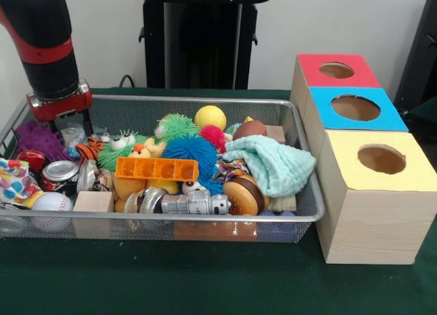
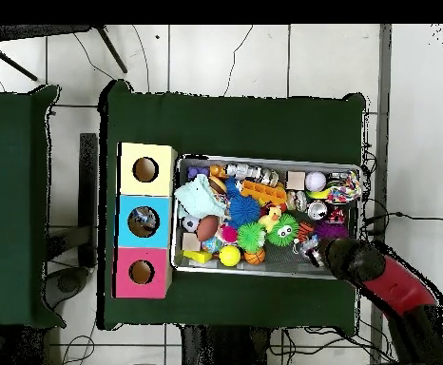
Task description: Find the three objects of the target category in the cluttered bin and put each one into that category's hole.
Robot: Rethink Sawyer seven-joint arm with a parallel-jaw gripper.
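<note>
Front view: a wire-mesh bin (image 1: 300, 158) of silver metal sits on the green cloth table (image 1: 205, 281), packed with toys. Near the middle lies an orange plastic block (image 1: 157, 169) with square cells, and behind it a spiky blue rubber ball (image 1: 191, 151), a green spiky ball (image 1: 179, 126), a smaller pink one (image 1: 213, 136) and a smooth yellow ball (image 1: 209, 117). A soft mint cloth (image 1: 273, 163) drapes over the right end, beside a round wooden burger toy (image 1: 244, 194). A silver robot figure (image 1: 194, 204) lies along the near wall; a white baseball (image 1: 51, 202) and a metal can (image 1: 60, 171) sit at the left. The red and black arm reaches into the far left corner, and its gripper (image 1: 76, 127) is down at the toys, its fingers wide open. Right of the bin stand three wooden boxes with round holes: red top (image 1: 336, 70) farthest, blue top (image 1: 355, 108) in the middle, yellow top (image 1: 381, 159) nearest.

Overhead view: the boxes line the bin's left side, and something lies inside the blue box's hole (image 2: 143, 221). The arm enters at the bin's lower right corner.
</note>
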